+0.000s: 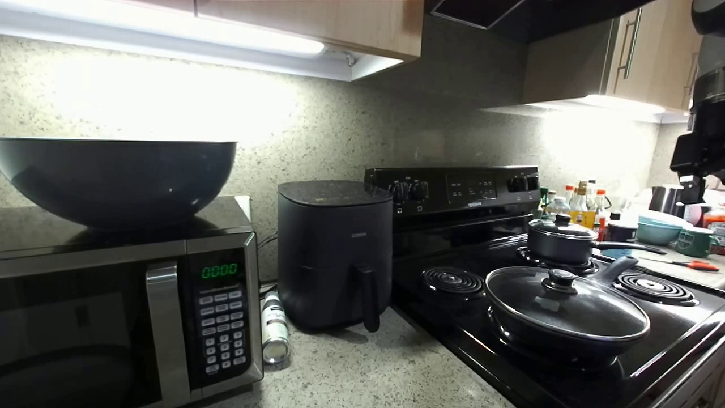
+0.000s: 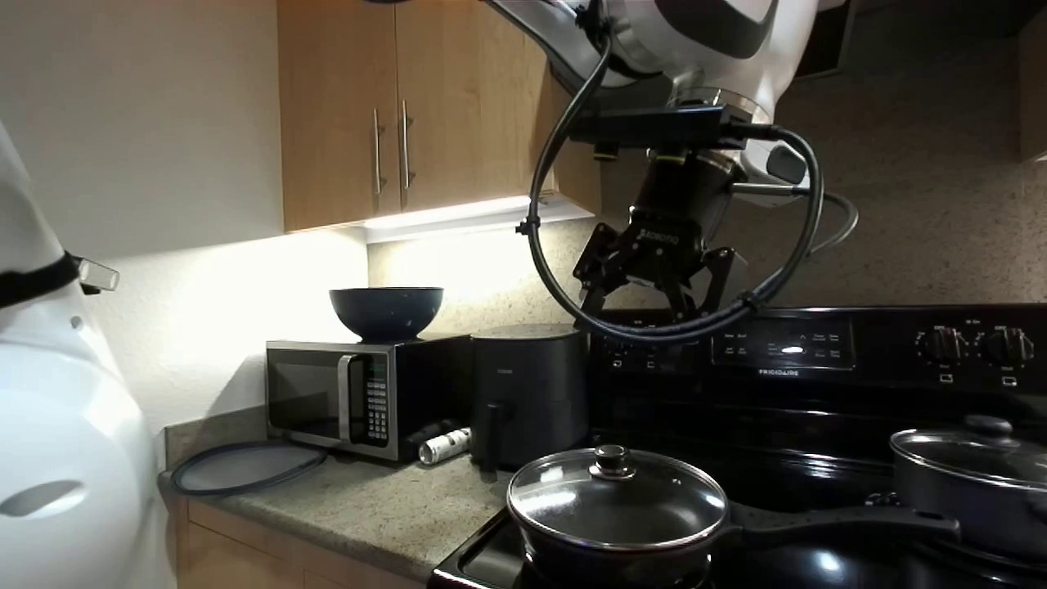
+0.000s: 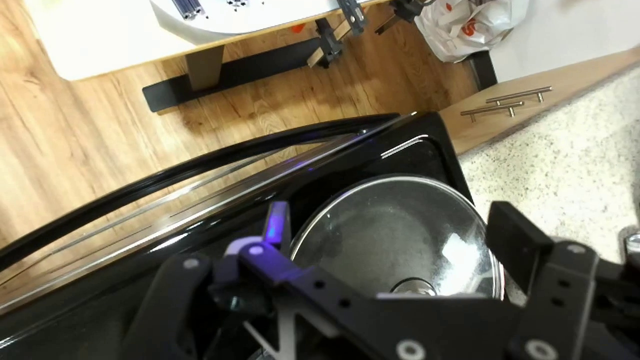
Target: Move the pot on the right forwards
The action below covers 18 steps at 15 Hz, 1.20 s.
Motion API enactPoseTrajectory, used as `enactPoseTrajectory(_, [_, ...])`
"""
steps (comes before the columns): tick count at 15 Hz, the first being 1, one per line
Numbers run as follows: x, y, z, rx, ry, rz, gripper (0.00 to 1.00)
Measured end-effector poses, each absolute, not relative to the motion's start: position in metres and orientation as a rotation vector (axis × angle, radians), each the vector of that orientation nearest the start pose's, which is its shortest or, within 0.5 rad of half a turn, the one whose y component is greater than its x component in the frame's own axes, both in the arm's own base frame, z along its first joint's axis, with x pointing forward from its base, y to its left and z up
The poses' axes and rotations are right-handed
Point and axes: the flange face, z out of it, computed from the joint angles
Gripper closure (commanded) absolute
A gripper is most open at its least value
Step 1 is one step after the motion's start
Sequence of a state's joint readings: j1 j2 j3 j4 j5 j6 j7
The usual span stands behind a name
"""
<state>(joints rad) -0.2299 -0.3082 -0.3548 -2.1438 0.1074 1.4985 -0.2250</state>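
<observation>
At the rear of the stove [image 1: 439,317] stands the pot [image 1: 558,249], upright under a glass lid [image 1: 544,228], its handle [image 1: 628,247] pointing away from the air fryer [image 1: 334,255]. The pan [image 1: 546,341] rests nearer the front. Well above hangs the gripper [image 3: 397,235], its fingers [image 3: 277,227] spread wide; the pan's lid [image 3: 380,235] appears between them in the wrist view.

In an exterior view the right edge cuts through the pot [image 2: 990,503]. In the wrist view the gripper [image 3: 395,232] covers part of a glass lid [image 3: 370,235] and of its knob [image 3: 414,286]. In an exterior view the left edge crops the bowl [image 1: 119,181], and the labels [image 1: 582,217] on the bottles [image 1: 581,199] seem too small to read.
</observation>
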Motion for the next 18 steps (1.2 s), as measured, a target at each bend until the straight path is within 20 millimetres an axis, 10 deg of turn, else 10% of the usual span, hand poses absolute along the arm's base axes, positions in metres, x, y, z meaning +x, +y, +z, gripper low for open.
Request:
enactPoseTrajectory(6, [0.385,-0.264,0.489,-2.770,0.864,0.151,0.00])
enactPoseTrajectory(14, [0.348,-0.383,0.436,-2.561,1.383,0.148,0.00])
enactPoseTrajectory(18, [0.356,-0.375,0.437,-2.577,1.358,0.148,0.00])
